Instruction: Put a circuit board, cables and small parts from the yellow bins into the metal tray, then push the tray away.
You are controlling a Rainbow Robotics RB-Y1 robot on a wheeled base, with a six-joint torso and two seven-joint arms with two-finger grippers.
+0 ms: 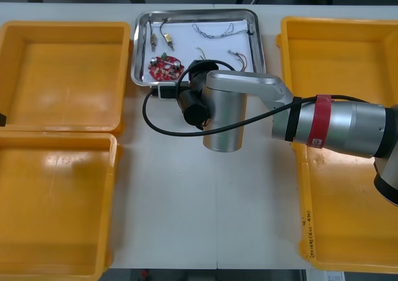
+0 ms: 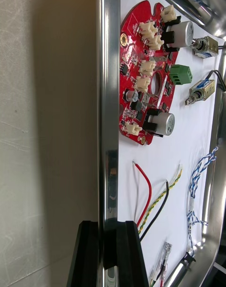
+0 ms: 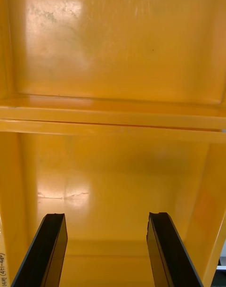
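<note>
The metal tray [image 1: 142,45] lies at the table's far middle, white inside. It holds a round red circuit board [image 1: 165,66] [image 2: 146,70], a twisted blue and white cable [image 1: 214,31] [image 2: 200,174], a red and yellow cable [image 2: 147,192], a black cable [image 2: 157,211] and small metal parts [image 1: 169,40] [image 2: 200,91]. My right gripper [image 1: 159,90] [image 2: 108,223] is at the tray's near rim [image 2: 107,103], its fingers shut on that rim. My left gripper [image 3: 106,215] hangs open over an empty yellow bin [image 3: 117,188], with nothing between its fingers.
Two empty yellow bins [image 1: 62,69] [image 1: 56,200] stand at the left and yellow bins [image 1: 336,138] at the right. The right arm's own black cable [image 1: 149,122] loops over the bare table in front of the tray.
</note>
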